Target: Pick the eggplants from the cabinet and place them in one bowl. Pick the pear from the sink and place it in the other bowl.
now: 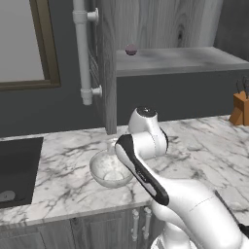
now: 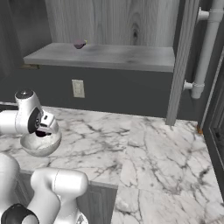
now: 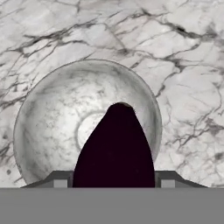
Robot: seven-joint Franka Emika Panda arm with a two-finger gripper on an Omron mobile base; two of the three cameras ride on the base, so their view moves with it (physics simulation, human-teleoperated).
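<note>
So the eggplant (image 3: 116,148) is the big dark purple lump at the bottom middle of the hand view, pinched between the fingers of the gripper (image 3: 114,186) and hanging right over the pale speckled bowl (image 3: 48,127). It's still grasped, not let go. In the right base view you can just catch it as a dark blob (image 2: 41,133) under the gripper (image 2: 43,131) at the left edge, just above the bowl's rim (image 2: 30,146). I can't tell if it touches the bowl or hangs a bit above.

A second eggplant (image 1: 131,49) sits on the cabinet shelf (image 1: 194,61), top middle of the left base view, and shows again upper left in the right base view (image 2: 79,43).

Progress-wise I'd say early-ish: the first eggplant is about to drop, the bowl looks empty otherwise, and the shelf one is still to fetch. The pear hasn't been touched as far as I can judge, and I can't pick it out anywhere. The sink (image 1: 17,170) is at the left edge of the left base view, with just the grey drain (image 1: 6,196) showing in it.

View differences: the hand view is the one that makes the grip clear. The left base view has the arm blocking the gripper, but it gives you the sink and a knife block (image 1: 240,108) at the right edge. The right base view adds a wall outlet (image 2: 78,88) and lots of bare marble surface (image 2: 153,153).
</note>
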